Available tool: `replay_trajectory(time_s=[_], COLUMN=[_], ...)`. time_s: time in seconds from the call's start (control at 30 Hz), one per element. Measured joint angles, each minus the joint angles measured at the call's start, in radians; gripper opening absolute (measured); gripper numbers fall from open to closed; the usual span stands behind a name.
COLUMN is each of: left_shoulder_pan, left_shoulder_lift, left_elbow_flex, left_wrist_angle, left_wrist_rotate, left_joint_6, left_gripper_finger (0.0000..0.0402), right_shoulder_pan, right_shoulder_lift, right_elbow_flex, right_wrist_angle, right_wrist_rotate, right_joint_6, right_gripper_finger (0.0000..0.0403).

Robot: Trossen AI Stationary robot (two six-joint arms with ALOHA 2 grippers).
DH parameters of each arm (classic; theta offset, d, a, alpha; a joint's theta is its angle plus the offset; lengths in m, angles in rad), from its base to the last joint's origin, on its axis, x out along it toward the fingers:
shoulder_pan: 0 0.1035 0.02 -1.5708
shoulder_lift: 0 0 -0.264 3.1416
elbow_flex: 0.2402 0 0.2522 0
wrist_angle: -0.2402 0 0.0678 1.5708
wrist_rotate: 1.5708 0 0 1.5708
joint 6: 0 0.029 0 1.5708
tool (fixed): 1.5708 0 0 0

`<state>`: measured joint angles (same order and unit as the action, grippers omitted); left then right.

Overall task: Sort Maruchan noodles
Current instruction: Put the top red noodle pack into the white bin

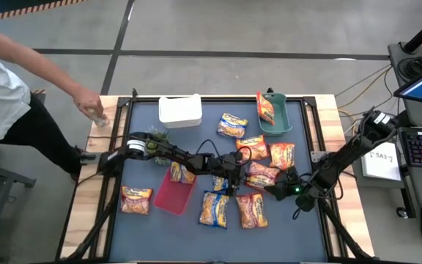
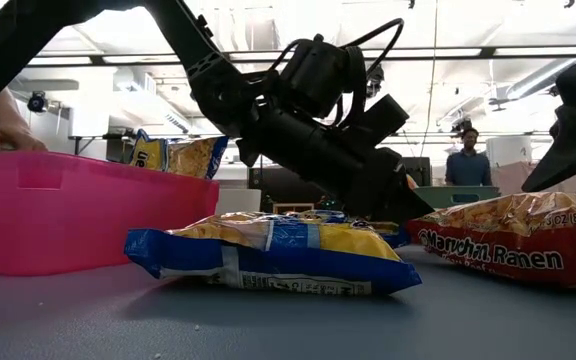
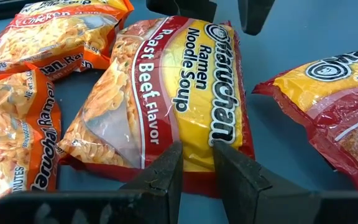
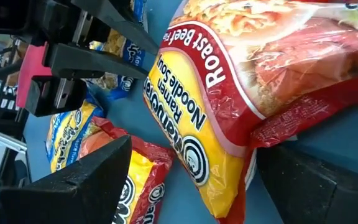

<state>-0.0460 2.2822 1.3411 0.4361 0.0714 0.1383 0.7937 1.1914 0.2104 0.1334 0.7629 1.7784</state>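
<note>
Both grippers crowding one red beef noodle packet point(image 3: 179, 93)

Left gripper point(image 3: 196, 163) is pinching its edge – right gripper point(image 4: 229, 180), at its 3 o'clock, is hanging wide open.

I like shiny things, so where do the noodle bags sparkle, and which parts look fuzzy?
Left wrist view: light glints off the clear window of the Roast Beef Flavor packet, and the lettering is sharp. Right wrist view: that arm's own dark fingers look soft and blurry up close. Low view: the blue-trimmed packet is crisp, the room's ceiling lights glare white, and the person behind is fuzzy.
</note>
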Motion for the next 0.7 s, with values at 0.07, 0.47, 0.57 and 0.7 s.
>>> replay_trajectory(time_s=[0.07,0.47,0.57,0.7], left_shoulder_pan=[0.0,0.001,0.001,0.001], left_shoulder_lift=[0.0,0.0,0.0,-0.001], left_elbow_flex=[0.0,-0.001,-0.002,-0.002], left_wrist_angle=[0.0,-0.001,-0.002,-0.003], left_wrist_rotate=[0.0,0.001,0.003,0.002], left_joint_6=[0.0,0.001,0.002,0.002], left_gripper_finger=[0.0075,0.0075,0.0075,0.0075], right_shoulder_pan=[0.0,0.0,0.0,0.0], right_shoulder_lift=[0.002,-0.004,-0.004,-0.004], right_elbow_flex=[0.0,-0.002,-0.003,-0.003], right_wrist_angle=[0.003,0.008,0.01,0.009], right_wrist_rotate=[0.011,0.022,0.023,0.021], right_joint_6=[0.004,0.012,0.008,-0.003], right_gripper_finger=[0.0303,0.0156,0.0127,0.0112])
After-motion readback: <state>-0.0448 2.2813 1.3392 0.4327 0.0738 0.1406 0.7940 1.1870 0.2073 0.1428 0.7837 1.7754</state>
